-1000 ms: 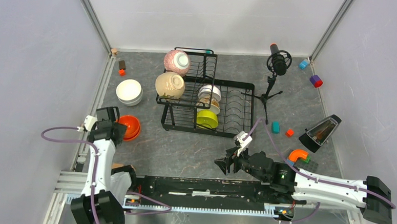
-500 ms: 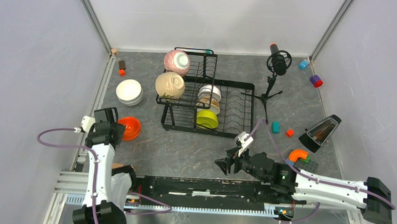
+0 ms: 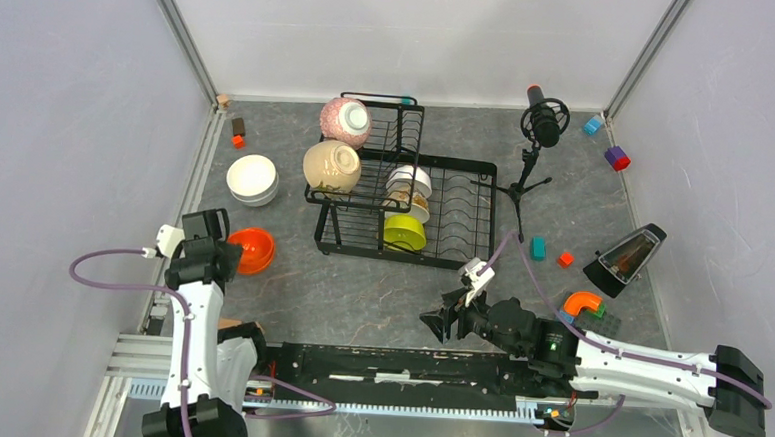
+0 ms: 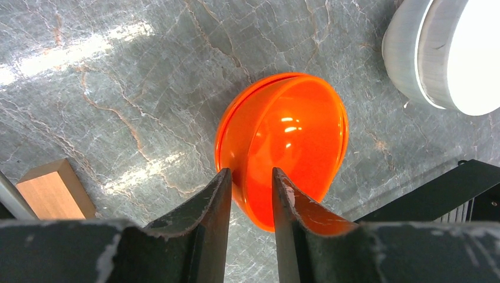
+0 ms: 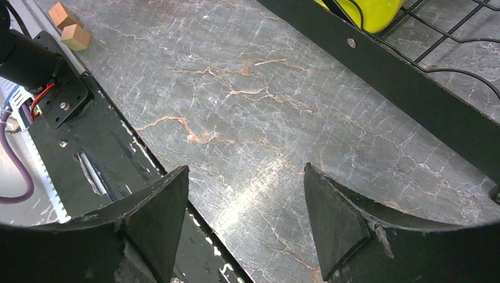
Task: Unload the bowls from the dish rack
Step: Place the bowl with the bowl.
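While the right claw [image 5: 244, 203] hangs low over bare tabletop [image 5: 247, 88] close to the arms' bases, its fingers are spread wide with nothing between them, and the front bar of the dish rack [image 5: 413, 76] runs just beyond. Over on the left side, the left claw [image 4: 250, 177] has its fingers drawn near each other but not touching, set at the near rim of an orange bowl [image 4: 295, 135]. The rim shows in the gap, and whether the fingers actually pinch it I cannot tell. That bowl sits upright on the tabletop, its edge doubled on the left as if nested in another of the same colour, with a wooden block [image 4: 56, 188] nearby. Farther back a stack of white bowls [image 3: 252, 179] stands on the tabletop too. In the rack, a lime green bowl [image 3: 404, 232] stands on edge at the front of the lower tray, pale bowls [image 3: 409, 190] on edge just behind it. On the raised upper shelf sit a beige bowl [image 3: 331, 166] and, behind it, a pink-speckled bowl [image 3: 346, 120], bottoms showing.
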### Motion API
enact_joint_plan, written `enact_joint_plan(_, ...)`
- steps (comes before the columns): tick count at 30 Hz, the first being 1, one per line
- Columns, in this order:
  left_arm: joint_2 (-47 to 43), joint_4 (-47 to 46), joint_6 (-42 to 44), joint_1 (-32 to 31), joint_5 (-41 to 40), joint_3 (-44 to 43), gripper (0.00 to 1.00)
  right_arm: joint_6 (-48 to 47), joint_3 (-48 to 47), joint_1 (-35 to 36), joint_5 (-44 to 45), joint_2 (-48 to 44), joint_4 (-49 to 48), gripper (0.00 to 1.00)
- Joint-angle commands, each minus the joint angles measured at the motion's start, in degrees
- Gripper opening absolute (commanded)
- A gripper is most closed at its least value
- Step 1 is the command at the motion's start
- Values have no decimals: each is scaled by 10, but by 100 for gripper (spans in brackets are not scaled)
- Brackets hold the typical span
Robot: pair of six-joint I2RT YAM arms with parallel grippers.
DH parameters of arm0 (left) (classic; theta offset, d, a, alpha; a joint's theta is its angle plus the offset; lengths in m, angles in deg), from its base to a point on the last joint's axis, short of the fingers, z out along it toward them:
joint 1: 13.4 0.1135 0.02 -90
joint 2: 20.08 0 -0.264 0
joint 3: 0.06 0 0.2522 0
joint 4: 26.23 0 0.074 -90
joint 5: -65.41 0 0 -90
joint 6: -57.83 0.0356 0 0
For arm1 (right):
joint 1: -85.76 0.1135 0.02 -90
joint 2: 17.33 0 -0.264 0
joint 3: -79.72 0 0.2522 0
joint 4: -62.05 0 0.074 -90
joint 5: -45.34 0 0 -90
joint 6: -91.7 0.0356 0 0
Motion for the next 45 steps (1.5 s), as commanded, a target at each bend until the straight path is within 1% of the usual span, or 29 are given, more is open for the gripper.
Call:
enact_joint_plan(1, 3, -22, 17, 4, 1, 4, 38, 6, 5, 1, 5, -2, -23, 76)
enact_joint_plan(3, 10, -23, 18, 4, 4, 4, 37, 7, 5, 1, 2, 0, -25, 76)
enact_joint_plan(11, 16, -39, 7, 5, 23, 16, 25, 9, 8, 2, 3, -2, -27, 76)
enact_joint_plan(17, 2, -48, -3, 5, 25, 23, 13, 8, 13, 1, 5, -11, -25, 76)
enact_joint_plan(21, -12, -53, -11, 5, 29, 29, 2, 9, 16, 1, 6, -14, -25, 76)
enact_joint_plan(32, -36, -79, -40, 5, 38, 53, 2, 13, 21, 1, 8, -25, -19, 76)
enact_joint_plan(38, -21, -66, -44, 5, 26, 49, 3, 15, 21, 2, 9, -27, -18, 76)
enact_joint_plan(40, -18, -63, -45, 5, 24, 49, 14, 15, 19, 1, 8, -25, -17, 76)
enact_joint_plan(41, -17, -63, -46, 5, 24, 49, 18, 14, 19, 2, 8, -24, -16, 76)
enact_joint_plan(45, -18, -68, -53, 5, 27, 60, 31, 12, 15, 1, 9, -23, -14, 76)
